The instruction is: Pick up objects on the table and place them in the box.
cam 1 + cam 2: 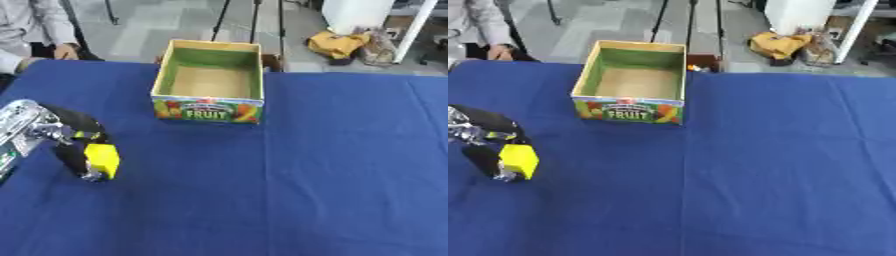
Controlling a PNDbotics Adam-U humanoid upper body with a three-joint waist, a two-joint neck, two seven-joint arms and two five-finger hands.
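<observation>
Currently the left hand sits low over the blue tablecloth at the view's left side, fingers curled round a yellow block and clamped on it. Block and hand are well apart from the box, an open-topped carton marked FRUIT on its front, standing further back near the table's middle with nothing visible inside. Right hand shows in neither view.
</observation>
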